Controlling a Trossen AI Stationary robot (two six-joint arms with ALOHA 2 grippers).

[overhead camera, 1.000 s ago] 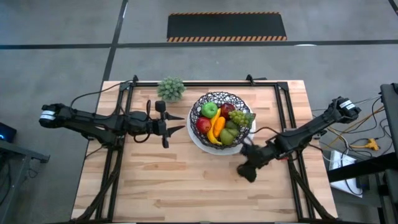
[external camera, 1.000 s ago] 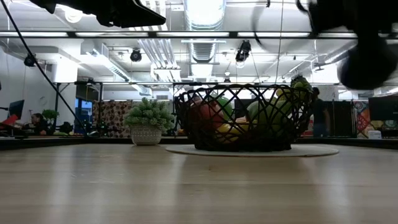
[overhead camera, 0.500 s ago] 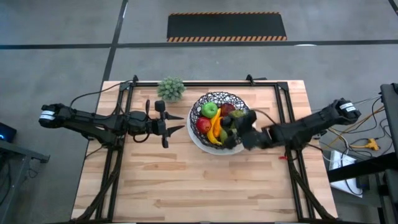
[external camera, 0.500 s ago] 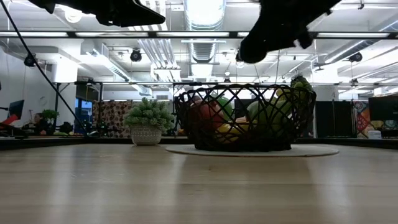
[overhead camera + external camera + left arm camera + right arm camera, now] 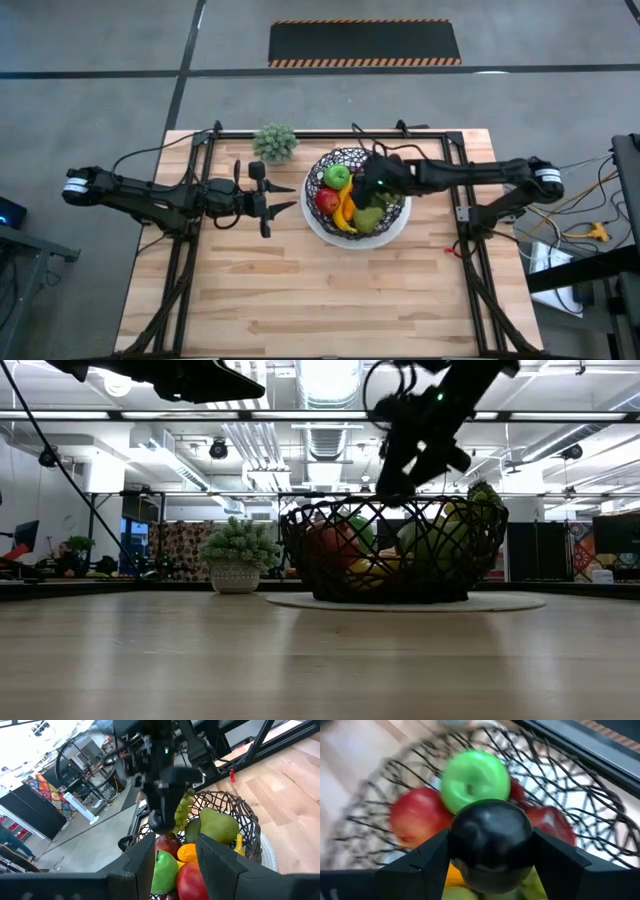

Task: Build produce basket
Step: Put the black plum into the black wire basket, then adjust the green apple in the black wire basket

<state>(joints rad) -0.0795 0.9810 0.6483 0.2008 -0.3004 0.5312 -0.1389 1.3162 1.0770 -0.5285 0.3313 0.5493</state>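
Observation:
The black wire basket stands on its white plate at the middle of the table's far half. It holds a green apple, a red apple, a yellow banana, a pear and grapes. My right gripper hovers over the basket's middle, shut on a dark round fruit, likely the avocado. In the low view the fruit hangs just above the rim. My left gripper waits open, left of the basket. My right gripper pinches the dark round fruit between its two fingers, one on each side of it. The fingers slant down from the table's right. The fruit is lifted clear, above the green apple and the red apples in the basket.
A leafy potted plant stands by the far edge, left of the basket. Black frame rails run along both table sides. The near half of the wooden table lies bare.
My right gripper has carried the dark fruit from low over the table's near right area toward the far edge and the left, and now hangs over the basket's middle. The left arm and the basket have kept still.

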